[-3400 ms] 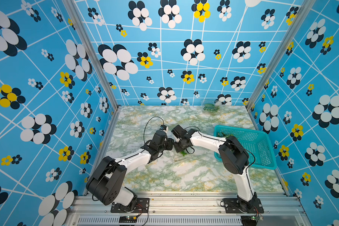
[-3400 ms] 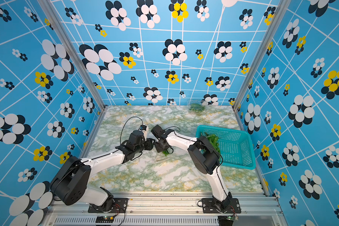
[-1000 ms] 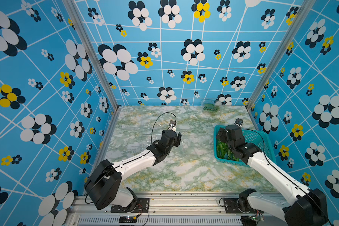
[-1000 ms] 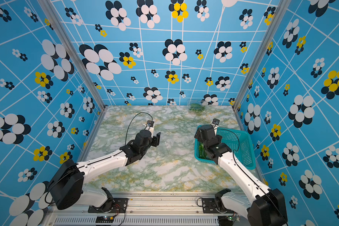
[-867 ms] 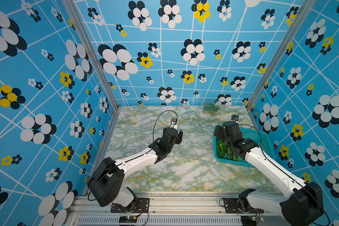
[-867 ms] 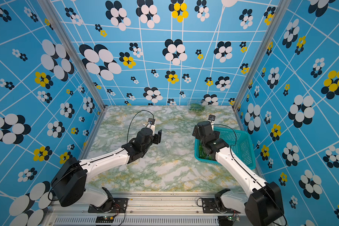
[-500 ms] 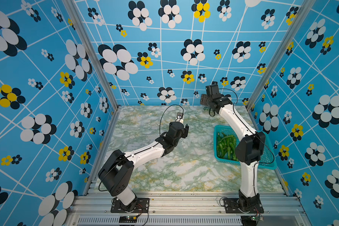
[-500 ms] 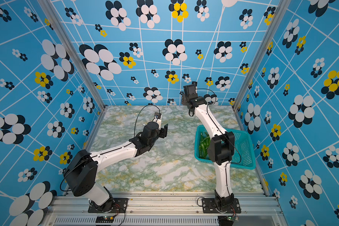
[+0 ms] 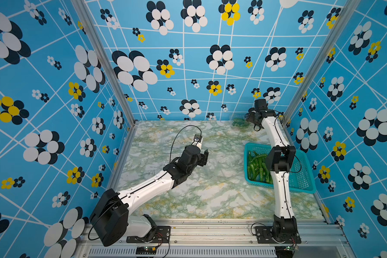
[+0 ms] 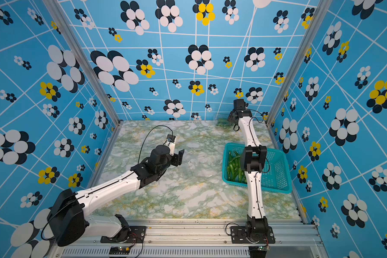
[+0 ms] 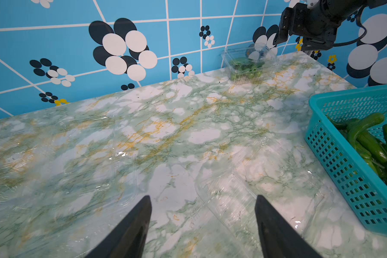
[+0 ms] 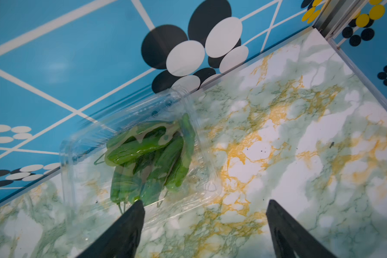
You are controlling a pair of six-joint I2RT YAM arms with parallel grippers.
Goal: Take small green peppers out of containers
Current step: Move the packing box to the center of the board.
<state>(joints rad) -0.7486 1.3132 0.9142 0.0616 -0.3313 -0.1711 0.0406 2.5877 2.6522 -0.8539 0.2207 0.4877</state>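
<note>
While left gripper (image 11: 202, 197) and right gripper (image 12: 205, 202) gape empty, clear ribbed clamshell (image 12: 85, 156) of glossy green peppers (image 12: 148, 147) sits beyond teal perforated basket (image 11: 344, 178); empty clear clamshell (image 11: 244, 201) lies beside basket.

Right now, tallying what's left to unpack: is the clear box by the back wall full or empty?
Not empty: a bunch of green peppers shows through the clear box.

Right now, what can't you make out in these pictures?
- Peppers in the basket: the right arm covers some in both top views; the left wrist view's edge cuts off others.
- Empty containers: clear on marble, near invisible in top views; count unsure.
- Full container: blurred in the right wrist view, tiny in top views; lid open or shut unclear.
</note>
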